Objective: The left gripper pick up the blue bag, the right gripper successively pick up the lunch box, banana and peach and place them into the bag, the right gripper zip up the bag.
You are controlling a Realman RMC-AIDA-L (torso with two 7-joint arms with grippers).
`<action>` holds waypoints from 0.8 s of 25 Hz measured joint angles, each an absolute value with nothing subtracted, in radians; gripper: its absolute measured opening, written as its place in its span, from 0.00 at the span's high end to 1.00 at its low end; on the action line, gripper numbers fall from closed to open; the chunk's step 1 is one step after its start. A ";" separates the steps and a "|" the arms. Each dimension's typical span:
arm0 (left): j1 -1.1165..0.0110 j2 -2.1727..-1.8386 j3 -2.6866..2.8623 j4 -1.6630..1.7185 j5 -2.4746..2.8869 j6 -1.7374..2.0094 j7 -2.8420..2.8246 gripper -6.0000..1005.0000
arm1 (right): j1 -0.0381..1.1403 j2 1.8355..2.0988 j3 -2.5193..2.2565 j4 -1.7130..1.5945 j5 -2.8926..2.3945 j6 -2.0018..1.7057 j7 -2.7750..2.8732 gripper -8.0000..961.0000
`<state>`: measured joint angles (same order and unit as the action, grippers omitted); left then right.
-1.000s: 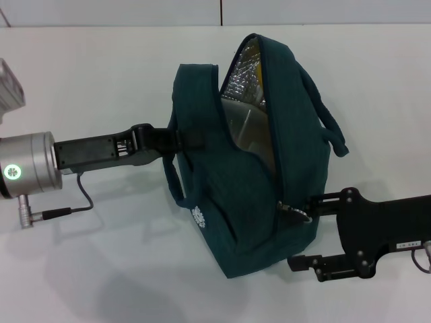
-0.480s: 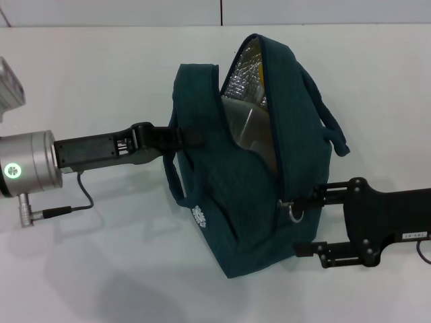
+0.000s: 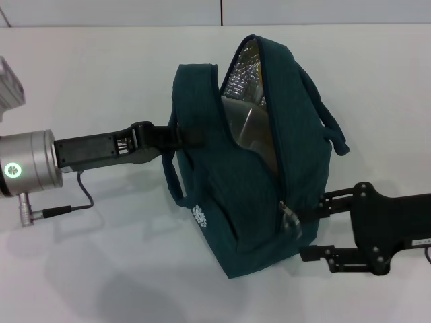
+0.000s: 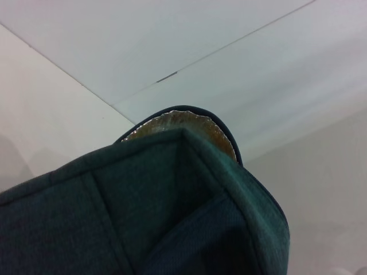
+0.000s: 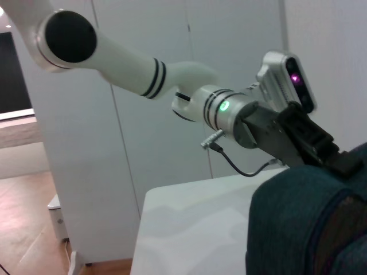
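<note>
My left gripper (image 3: 176, 137) is clamped on the side of the blue bag (image 3: 236, 202), holding it up off the white table (image 3: 101, 74), tilted, with its mouth gaping toward the far side and the silver lining (image 3: 242, 64) showing. Inside the mouth I see a pale clear shape, probably the lunch box, though the view into the bag is too poor to be sure; the banana and peach are not visible.

What matters now is the zipper pull (image 3: 289, 219). It hangs at the near end of the zip line, just beside my right gripper (image 3: 311, 229), whose fingers stand apart with the upper one close against the bag by the pull and nothing gripped. The zip runs from that pull up and away toward the far top of the bag, so my right arm, the nearer one, must first pinch the pull, then drag along that line.
</note>
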<state>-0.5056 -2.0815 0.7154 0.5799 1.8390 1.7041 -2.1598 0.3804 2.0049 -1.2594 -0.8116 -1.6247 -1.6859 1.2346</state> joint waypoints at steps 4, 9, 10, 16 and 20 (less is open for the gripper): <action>-0.505 -2.082 0.715 0.580 1.839 1.704 -2.160 0.95 | 0.376 2.000 -1.228 -0.812 -1.628 -1.708 1.236 0.48; -0.505 -2.082 0.715 0.580 1.839 1.704 -2.160 0.95 | 0.365 2.001 -1.198 -0.809 -1.630 -1.707 1.238 0.48; -0.505 -2.082 0.715 0.580 1.839 1.704 -2.160 0.95 | 0.365 2.001 -1.196 -0.806 -1.630 -1.704 1.238 0.48; -0.507 -2.082 0.715 0.580 1.839 1.704 -2.160 0.95 | 0.376 2.010 -1.204 -0.800 -1.652 -1.686 1.239 0.48; -0.511 -2.082 0.716 0.580 1.839 1.704 -2.160 0.95 | 0.382 2.013 -1.229 -0.797 -1.655 -1.658 1.239 0.47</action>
<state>-0.5113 -2.0825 0.7155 0.5799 1.8393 1.7042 -2.1599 0.3824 2.0132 -1.2287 -0.7966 -1.6547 -1.6584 1.2391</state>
